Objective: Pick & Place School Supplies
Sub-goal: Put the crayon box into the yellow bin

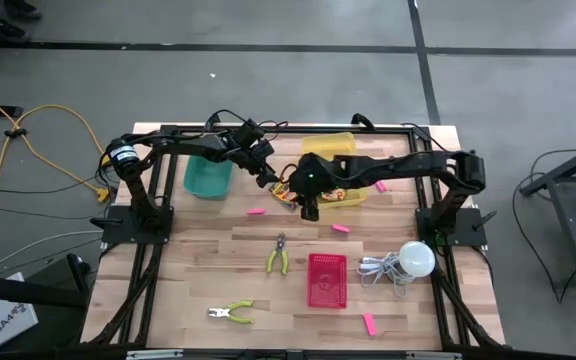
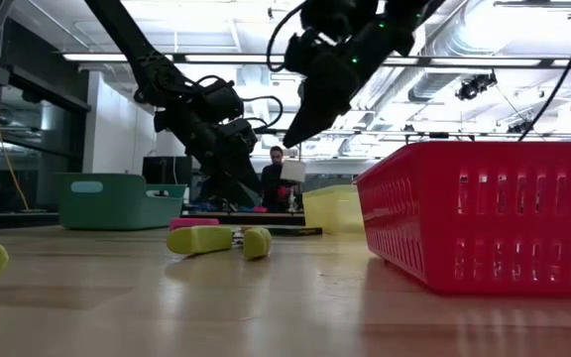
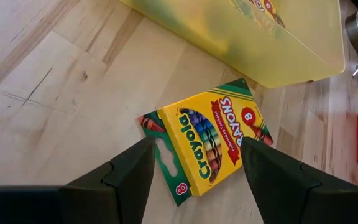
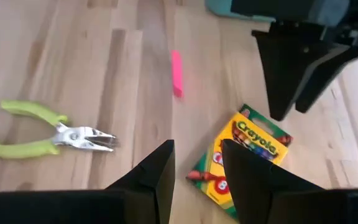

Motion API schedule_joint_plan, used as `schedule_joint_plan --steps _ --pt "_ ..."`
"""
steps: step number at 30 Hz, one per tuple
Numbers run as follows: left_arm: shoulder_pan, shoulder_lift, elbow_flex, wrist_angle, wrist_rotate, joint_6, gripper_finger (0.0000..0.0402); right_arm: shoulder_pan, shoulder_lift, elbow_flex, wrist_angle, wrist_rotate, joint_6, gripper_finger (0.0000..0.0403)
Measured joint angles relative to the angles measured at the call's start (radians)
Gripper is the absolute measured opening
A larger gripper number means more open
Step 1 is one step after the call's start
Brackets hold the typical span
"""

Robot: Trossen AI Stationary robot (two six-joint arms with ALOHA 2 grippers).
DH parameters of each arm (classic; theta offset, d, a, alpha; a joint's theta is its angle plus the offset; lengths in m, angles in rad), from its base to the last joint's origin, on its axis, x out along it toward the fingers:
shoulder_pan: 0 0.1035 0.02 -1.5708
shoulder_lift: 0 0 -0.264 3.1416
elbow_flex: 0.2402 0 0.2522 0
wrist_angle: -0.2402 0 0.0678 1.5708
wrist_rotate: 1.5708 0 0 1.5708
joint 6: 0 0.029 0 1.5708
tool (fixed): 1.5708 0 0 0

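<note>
- While both dark arms reached in over the middle of the wooden desk (image 1: 218, 270), the flat yellow-and-green cardboard crayon box (image 3: 207, 140) lay face up on the boards, directly below the left gripper (image 3: 194, 165); in the left wrist view it sat framed between that gripper's two dark fingers (image 3: 126, 174), which stood wide apart and held nothing.
- The box's long axis ran slantwise to the line between the fingers, not squarely across it; by my reckoning the wrist needed a slight turn so the jaws could close on the box's narrow width.
- The translucent yellow plastic bin (image 3: 278, 43) stood just beside the box's far corner; I could not tell whether the two touched.
- The right gripper (image 4: 197, 165) hovered near the same box, which lay just ahead of its tips and a little to one side; its fingers stood partly open with a narrow gap, empty.
- The left arm seemed the nearer and better lined up, already over the box; the right was offset.
- A small pink oblong eraser (image 4: 176, 73) lay apart from the box, and green-handled pliers (image 4: 48, 134) farther off.
</note>
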Motion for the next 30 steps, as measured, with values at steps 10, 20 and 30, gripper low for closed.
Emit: schedule_joint_plan --steps 10,20,30 --pt "0.000 0.000 0.000 -0.014 0.000 0.002 0.0232 -0.009 0.115 0.093 -0.106 0.091 -0.006 0.0123" --pt "0.000 0.000 0.000 -0.022 0.000 0.012 0.0232 -0.008 0.180 0.094 -0.076 0.092 0.021 0.0119" --pt "0.000 0.000 -0.001 -0.029 0.000 0.029 0.0232 -0.008 0.180 0.094 -0.090 0.092 0.054 0.0047"
